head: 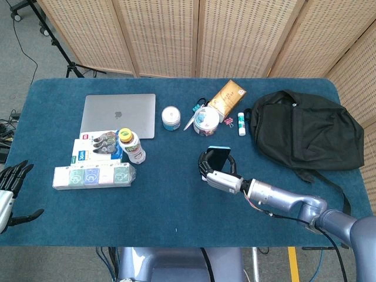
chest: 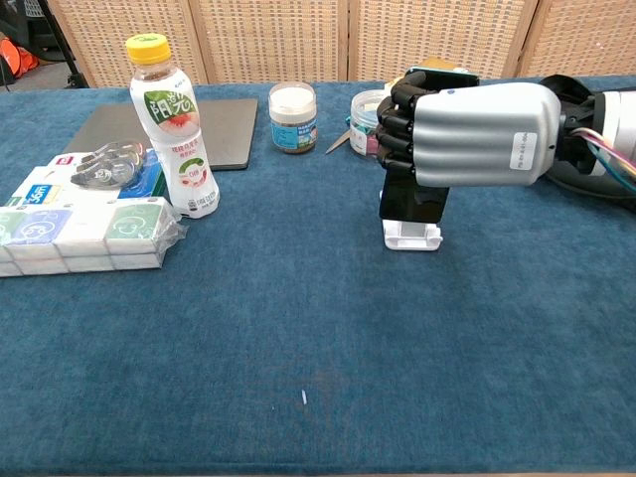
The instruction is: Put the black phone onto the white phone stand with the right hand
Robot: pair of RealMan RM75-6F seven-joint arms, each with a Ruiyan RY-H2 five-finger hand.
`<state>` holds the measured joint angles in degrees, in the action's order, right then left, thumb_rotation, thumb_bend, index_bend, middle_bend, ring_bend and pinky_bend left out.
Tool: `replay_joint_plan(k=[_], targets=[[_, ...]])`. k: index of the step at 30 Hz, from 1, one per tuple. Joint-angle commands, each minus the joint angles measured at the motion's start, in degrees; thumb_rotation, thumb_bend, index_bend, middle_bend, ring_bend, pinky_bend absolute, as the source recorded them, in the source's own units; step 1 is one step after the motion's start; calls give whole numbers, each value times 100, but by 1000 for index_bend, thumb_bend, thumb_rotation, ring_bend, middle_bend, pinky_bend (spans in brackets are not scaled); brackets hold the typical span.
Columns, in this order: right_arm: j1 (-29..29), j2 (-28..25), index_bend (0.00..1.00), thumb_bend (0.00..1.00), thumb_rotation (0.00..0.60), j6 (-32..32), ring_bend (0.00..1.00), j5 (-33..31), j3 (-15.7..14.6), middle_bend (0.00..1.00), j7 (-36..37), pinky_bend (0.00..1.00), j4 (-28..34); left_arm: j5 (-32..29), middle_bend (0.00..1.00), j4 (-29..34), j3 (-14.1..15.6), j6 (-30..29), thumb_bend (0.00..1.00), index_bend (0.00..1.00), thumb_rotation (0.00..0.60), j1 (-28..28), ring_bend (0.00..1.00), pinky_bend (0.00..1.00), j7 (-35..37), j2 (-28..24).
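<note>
Your right hand is wrapping its fingers around the black phone, which is being held just above the white phone stand near the middle of the table, a little toward its right side. From the head view, the phone is showing its dark face between the curled fingers, and the stand is sitting hidden under the hand.

Just behind the phone, toward the far edge, a clear tub of small items is standing with scissors and a pink binder clip beside it. A white jar is sitting to the left of those, next to the closed laptop. A brown snack packet and a glue stick are lying further back, and the black backpack is filling the right end, close to your forearm.

Toward the left edge, a drink bottle is standing against stacked boxes and a wrapped tissue pack.

Your left hand is hanging off the table's left edge, fingers apart and holding nothing.
</note>
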<state>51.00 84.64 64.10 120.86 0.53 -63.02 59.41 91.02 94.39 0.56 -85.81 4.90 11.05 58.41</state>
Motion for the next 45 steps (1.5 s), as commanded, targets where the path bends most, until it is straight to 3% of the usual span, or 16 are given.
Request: replay_joint_plan(k=[1, 31, 34, 39, 42, 45], targets=[[-25, 27, 569, 505, 600, -28, 325, -23, -21, 480, -68, 439, 46, 1, 0, -5, -1, 0, 0, 0, 600, 1, 0, 0, 16, -5], [18, 220, 568, 517, 600, 232, 291, 89, -307, 449, 263, 439, -513, 31, 0, -4, 10, -4, 0, 0, 600, 5, 0, 0, -39, 21], [14, 235, 507, 517, 600, 274, 265, 80, -324, 396, 324, 425, -517, 21, 0, -1, 4, 2, 0, 0, 600, 9, 0, 0, -43, 21], [0, 236, 258, 472, 600, 249, 99, 25, -323, 181, 344, 303, -482, 25, 0, 0, 7, -1, 0, 0, 600, 7, 0, 0, -42, 19], [-11, 232, 215, 466, 600, 220, 14, -12, -309, 108, 290, 255, -438, 33, 0, 2, 11, -11, 0, 0, 600, 2, 0, 0, -31, 16], [-30, 248, 214, 466, 600, 202, 0, -53, -283, 93, 214, 233, -390, 44, 0, -1, 18, -9, 0, 0, 600, 3, 0, 0, -26, 12]])
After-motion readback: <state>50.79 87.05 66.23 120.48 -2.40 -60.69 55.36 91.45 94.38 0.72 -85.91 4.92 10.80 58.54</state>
